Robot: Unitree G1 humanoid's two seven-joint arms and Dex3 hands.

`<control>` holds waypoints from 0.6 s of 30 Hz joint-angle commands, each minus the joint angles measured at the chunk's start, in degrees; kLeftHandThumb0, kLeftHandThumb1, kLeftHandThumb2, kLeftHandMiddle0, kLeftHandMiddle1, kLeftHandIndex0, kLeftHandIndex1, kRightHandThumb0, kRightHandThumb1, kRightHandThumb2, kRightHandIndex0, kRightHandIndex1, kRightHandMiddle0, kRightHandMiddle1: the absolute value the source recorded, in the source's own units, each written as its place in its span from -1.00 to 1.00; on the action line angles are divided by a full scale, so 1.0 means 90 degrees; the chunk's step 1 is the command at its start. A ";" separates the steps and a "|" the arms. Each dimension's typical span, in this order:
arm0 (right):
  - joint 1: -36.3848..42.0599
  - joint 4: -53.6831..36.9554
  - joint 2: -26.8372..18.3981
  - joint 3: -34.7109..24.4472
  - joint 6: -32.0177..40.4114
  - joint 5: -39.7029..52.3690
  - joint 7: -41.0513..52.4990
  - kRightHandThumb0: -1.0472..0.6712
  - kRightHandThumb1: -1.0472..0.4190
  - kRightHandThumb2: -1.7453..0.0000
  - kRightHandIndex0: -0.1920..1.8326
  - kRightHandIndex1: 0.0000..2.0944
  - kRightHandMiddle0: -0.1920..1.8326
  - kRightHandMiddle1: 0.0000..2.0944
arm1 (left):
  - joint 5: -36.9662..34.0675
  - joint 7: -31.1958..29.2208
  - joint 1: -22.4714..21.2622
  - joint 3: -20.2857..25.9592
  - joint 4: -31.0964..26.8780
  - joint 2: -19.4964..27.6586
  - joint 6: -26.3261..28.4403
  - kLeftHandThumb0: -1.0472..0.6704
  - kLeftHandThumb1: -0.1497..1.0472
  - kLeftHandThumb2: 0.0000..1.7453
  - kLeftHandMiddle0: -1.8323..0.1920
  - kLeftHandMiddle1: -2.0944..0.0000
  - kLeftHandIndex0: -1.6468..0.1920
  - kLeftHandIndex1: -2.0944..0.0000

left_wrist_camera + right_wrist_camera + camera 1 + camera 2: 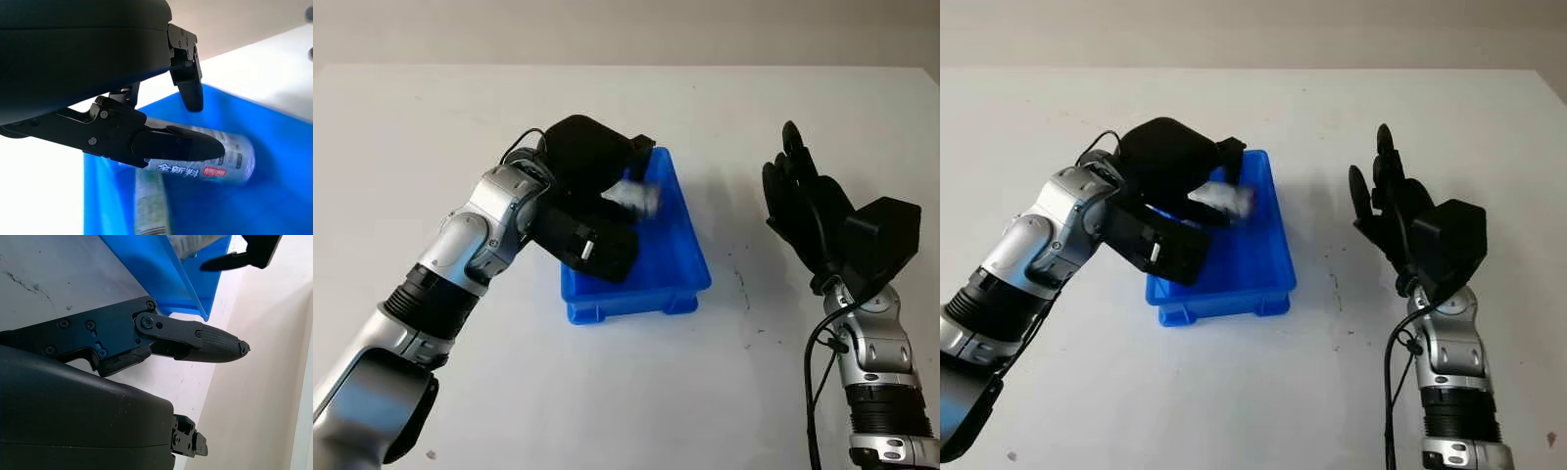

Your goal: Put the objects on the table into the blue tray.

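Near the middle of the white desk (431,117) sits the blue tray (680,269), its long sides running away from us. We see bare desk on every side of it: a wide stretch to the left, a broad band beyond its far end, and an open strip between its right wall and our right hand (803,201). The desk's far edge meets a pale wall well beyond the tray.

Our left hand (607,181) reaches in from the lower left and hangs over the tray's left and far part, its black shell covering that wall. Its fingers (176,144) are curled around a silvery can (220,156) with printed lettering, one finger lying along the can's side and another finger above it. The can lies tilted on its side, above the tray's floor, within the tray's walls; we cannot tell whether it touches the floor. A second pale, blurred pack (149,200) lies in the tray below the can.

Our right hand stands raised to the right of the tray, well apart from it, holding nothing, palm turned toward the tray. A few dark scuff marks (741,279) dot the desk between it and the tray.
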 commanded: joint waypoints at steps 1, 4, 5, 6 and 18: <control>0.0019 -0.0101 0.0016 -0.0019 0.0011 0.0010 -0.0040 -0.61 -1.00 0.33 -1.00 -1.00 -1.00 -1.00 | -0.0239 0.0166 0.0013 0.0194 -0.0107 -0.0053 -0.0067 -0.41 1.00 -0.66 0.69 -0.54 0.84 0.17; 0.0003 -0.0093 0.0019 -0.0012 0.0003 0.0030 -0.0040 -0.61 -1.00 0.33 -1.00 -1.00 -1.00 -1.00 | -0.0756 0.0231 0.0015 0.0387 -0.0117 -0.0104 -0.0196 -0.37 1.00 -0.67 0.72 -0.25 0.80 0.39; -0.0003 -0.0084 0.0013 -0.0004 -0.0008 0.0018 -0.0044 -0.61 -1.00 0.33 -1.00 -1.00 -1.00 -1.00 | -0.1024 0.0343 0.0033 0.0503 -0.0082 -0.0136 -0.0349 -0.34 1.00 -0.69 0.71 -0.17 0.77 0.43; -0.0010 -0.0079 0.0010 -0.0001 0.0004 0.0020 -0.0040 -0.61 -1.00 0.33 -1.00 -1.00 -1.00 -1.00 | -0.1331 0.0434 0.0054 0.0639 -0.0049 -0.0190 -0.0476 -0.33 1.00 -0.73 0.70 -0.07 0.72 0.44; -0.0137 -0.0006 0.0172 0.0014 -0.0038 0.0131 -0.0065 -0.61 -1.00 0.32 -1.00 -1.00 -1.00 -1.00 | -0.5695 0.0903 0.0054 0.3195 -0.0364 -0.1333 0.0685 -0.49 1.00 -0.53 0.71 0.78 0.94 0.29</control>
